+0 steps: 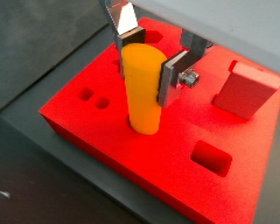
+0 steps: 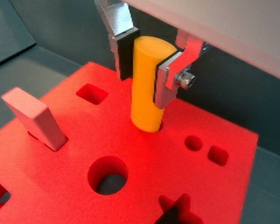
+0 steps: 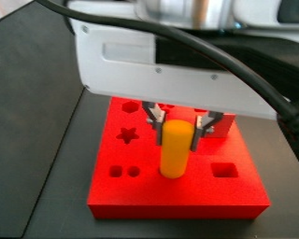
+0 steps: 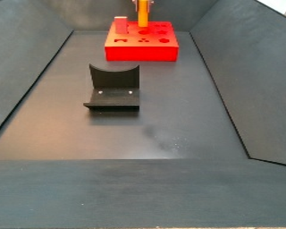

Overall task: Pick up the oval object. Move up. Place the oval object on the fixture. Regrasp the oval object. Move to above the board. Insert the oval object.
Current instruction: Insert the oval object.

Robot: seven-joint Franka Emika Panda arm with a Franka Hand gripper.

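Tool (image 1: 152, 63) upright — fingers (image 1: 175, 77) clamped, pointing straight down.

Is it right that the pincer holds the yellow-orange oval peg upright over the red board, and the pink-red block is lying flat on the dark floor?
Not quite. The pincer does hold the yellow-orange oval plastic peg upright, its lower end at the flat red board. But the pink-red cuboid block is not on the floor: both wrist views show it standing upright on the board.

Yellow-orange oval object (image 1: 143, 87), bright red board (image 1: 119, 131), pink-red block (image 1: 248, 90), black fixture (image 4: 112, 87), silver claw (image 1: 152, 54), dark grey worktop (image 4: 170, 125).
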